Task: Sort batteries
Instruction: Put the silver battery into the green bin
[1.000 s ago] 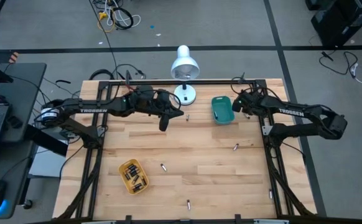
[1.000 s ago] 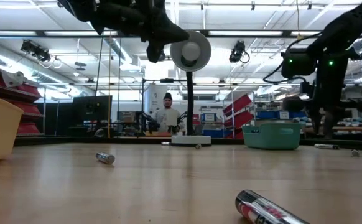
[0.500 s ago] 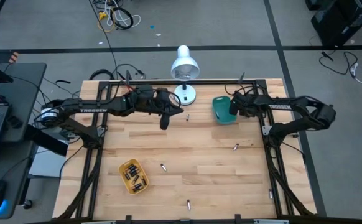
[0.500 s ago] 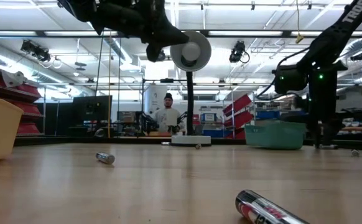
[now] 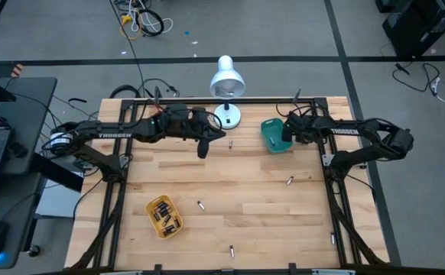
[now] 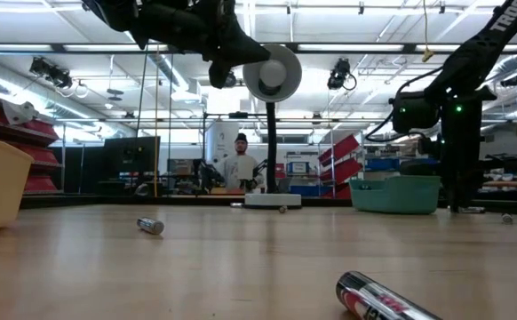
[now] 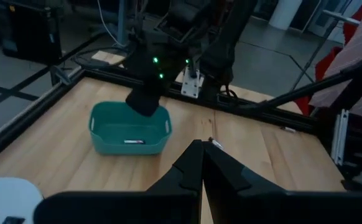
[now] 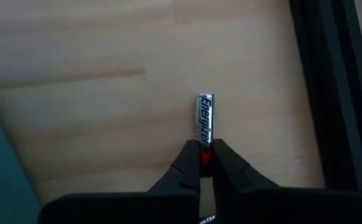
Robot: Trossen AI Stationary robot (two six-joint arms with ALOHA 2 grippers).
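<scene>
One battery (image 8: 204, 121) sits pinched in the right pincer (image 8: 206, 163), its lower end hidden.

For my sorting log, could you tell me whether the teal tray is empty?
Not empty: the teal tray holds one battery, lying flat on its floor in the left wrist view.

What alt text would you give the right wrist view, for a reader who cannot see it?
The right pincer is closed on one end of a silver and black battery that lies on the light wooden table. A teal tray edge shows at one side, a dark frame rail at the other.
</scene>
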